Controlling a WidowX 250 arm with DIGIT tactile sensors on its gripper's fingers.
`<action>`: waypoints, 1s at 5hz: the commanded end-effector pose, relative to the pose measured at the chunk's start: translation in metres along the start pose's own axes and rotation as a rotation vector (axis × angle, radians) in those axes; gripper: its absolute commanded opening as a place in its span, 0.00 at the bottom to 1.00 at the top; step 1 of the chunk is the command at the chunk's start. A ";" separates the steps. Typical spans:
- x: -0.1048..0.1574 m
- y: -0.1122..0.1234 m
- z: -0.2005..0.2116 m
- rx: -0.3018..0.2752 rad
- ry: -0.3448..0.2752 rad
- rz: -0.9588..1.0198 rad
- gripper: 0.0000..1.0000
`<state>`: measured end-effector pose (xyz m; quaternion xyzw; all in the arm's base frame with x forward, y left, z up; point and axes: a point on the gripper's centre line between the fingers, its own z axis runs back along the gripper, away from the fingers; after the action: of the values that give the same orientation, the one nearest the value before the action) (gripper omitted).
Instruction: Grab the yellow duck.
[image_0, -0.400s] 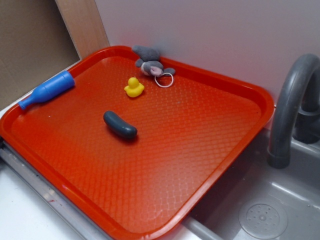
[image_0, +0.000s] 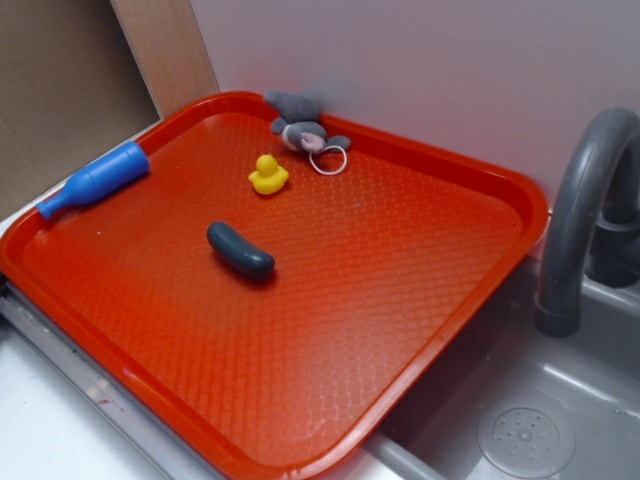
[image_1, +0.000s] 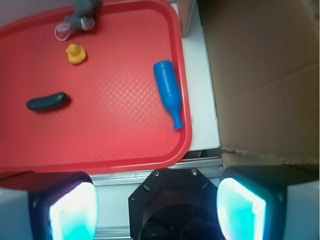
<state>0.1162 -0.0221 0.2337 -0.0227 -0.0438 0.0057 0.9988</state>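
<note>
The yellow duck (image_0: 267, 174) sits upright near the far edge of the red tray (image_0: 420, 300), just beside the grey plush mouse (image_0: 298, 126) and apart from the dark grey oblong (image_0: 240, 250). The gripper (image_1: 157, 205), jaws spread wide and empty, hangs off the tray's near edge, well away. It should travel across the tray, centre over the duck, keep clear of the mouse's white loop (image_0: 328, 160), then descend and close on the plump body.
</note>
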 end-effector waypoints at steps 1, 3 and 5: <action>0.055 -0.055 -0.035 -0.109 -0.120 0.002 1.00; 0.107 -0.106 -0.095 -0.149 -0.187 0.076 1.00; 0.139 -0.135 -0.165 -0.168 -0.119 0.012 1.00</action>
<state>0.2617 -0.1607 0.0679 -0.0981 -0.0749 0.0067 0.9923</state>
